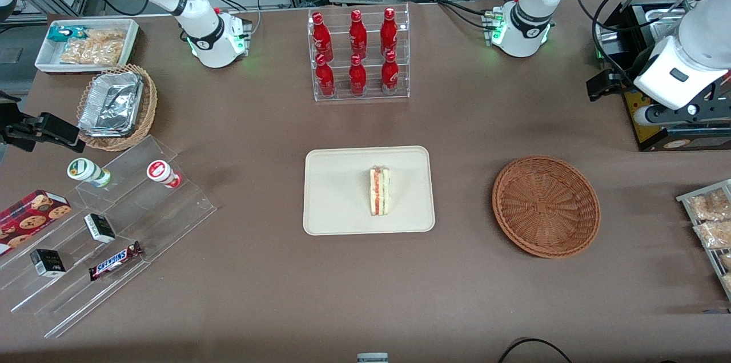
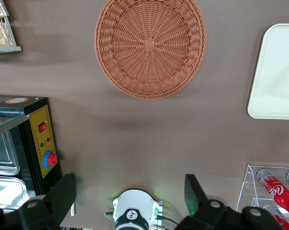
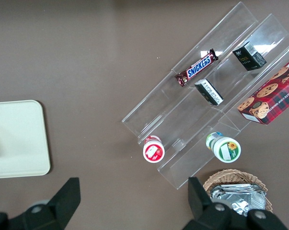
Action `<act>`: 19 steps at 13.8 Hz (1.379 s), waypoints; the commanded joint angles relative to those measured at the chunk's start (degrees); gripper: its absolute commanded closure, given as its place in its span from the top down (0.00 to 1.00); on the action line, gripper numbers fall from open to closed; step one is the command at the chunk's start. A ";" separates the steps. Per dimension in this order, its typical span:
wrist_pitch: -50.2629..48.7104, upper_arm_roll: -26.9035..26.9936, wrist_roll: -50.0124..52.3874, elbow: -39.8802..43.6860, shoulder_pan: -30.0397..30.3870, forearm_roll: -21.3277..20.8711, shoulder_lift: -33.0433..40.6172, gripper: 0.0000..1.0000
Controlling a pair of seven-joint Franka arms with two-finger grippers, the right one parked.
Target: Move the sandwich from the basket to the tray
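Sandwich (image 1: 379, 191) lies on tray (image 1: 337, 203), near tray centre, cut edge up. Basket (image 1: 546, 206) beside tray twd working arm's end. Gripper (image 2: 130, 194) raised above table edge nr arm base, fingers (image 2: 63, 194) spread, holding nothing.

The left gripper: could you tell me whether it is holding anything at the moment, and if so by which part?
Nothing is held. The left gripper is open and empty, raised near the working arm's end of the table. The sandwich lies on the tray; the basket is empty.

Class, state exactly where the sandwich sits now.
The sandwich lies on the tray, with the empty basket beside it; the open tool is raised near the basket.
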State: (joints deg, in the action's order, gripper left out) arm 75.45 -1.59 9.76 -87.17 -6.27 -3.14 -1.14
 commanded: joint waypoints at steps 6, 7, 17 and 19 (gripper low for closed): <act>-0.31 -15.73 -0.27 0.07 16.55 -0.81 -0.45 1.00; -0.39 -15.73 0.34 0.25 16.73 -0.64 -0.45 1.00; 1.45 -14.94 -0.01 -2.65 16.64 -0.72 2.54 1.00; 1.45 -14.94 -0.01 -2.57 16.55 -0.63 2.54 1.00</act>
State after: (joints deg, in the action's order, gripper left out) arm 75.74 -16.14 9.63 -87.98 9.92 -3.24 -0.35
